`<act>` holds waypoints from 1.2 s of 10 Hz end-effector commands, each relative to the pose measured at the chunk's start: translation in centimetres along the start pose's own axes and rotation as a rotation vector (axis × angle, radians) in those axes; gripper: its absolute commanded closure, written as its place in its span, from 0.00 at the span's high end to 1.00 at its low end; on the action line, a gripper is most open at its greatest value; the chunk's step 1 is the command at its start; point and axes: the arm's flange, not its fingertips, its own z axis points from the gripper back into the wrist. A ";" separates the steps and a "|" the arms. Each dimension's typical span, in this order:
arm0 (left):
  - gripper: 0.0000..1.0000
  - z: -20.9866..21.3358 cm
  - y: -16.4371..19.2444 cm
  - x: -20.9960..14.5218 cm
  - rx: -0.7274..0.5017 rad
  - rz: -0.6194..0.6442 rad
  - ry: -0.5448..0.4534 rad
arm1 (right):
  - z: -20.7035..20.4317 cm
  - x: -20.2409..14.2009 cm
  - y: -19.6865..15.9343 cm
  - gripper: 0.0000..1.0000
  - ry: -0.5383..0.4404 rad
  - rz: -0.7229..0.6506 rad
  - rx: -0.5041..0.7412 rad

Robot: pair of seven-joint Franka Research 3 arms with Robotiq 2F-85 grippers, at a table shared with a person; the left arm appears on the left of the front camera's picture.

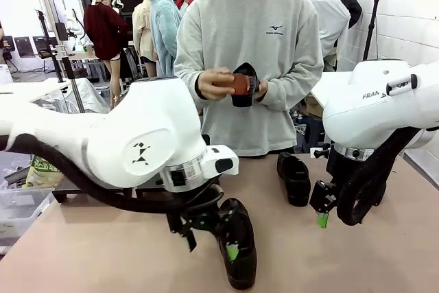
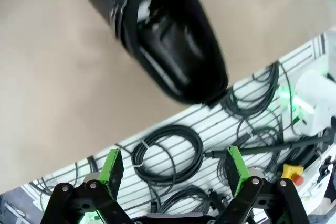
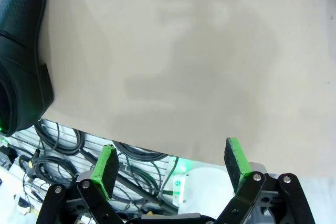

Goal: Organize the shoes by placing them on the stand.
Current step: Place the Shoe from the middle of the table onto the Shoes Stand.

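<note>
One black shoe (image 1: 237, 245) lies near the table's front edge, with my left gripper (image 1: 211, 243) right beside it, open and empty. In the left wrist view that shoe (image 2: 168, 40) sits beyond the open green fingertips (image 2: 111, 166), its end at the table edge. A second black shoe (image 1: 295, 178) lies farther back on the right. The person holds another shoe (image 1: 243, 86) upright in one hand and a reddish-brown object against it in the other, at chest height. My right gripper (image 1: 321, 217) hangs open just above the table on the right. Its wrist view shows a black shoe (image 3: 21, 51) at far left, away from its gripper (image 3: 170, 163).
A low dark stand (image 1: 68, 186) sits at the table's left, mostly hidden behind my left arm. Clear plastic bins (image 1: 17, 204) stand beside the table on the left. Cables (image 2: 168, 153) lie on the floor below the front edge. Bare tabletop (image 3: 210, 66) stretches ahead of the right gripper.
</note>
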 end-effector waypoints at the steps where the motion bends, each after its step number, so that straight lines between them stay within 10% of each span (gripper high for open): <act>1: 1.00 -0.6 -0.6 1.6 0.040 0.066 -0.090 | -0.1 0.0 -0.3 1.00 0.006 0.014 -0.003; 12: 1.00 -6.1 1.7 4.8 0.176 0.379 -0.177 | -0.1 0.0 -0.3 1.00 0.006 0.014 -0.003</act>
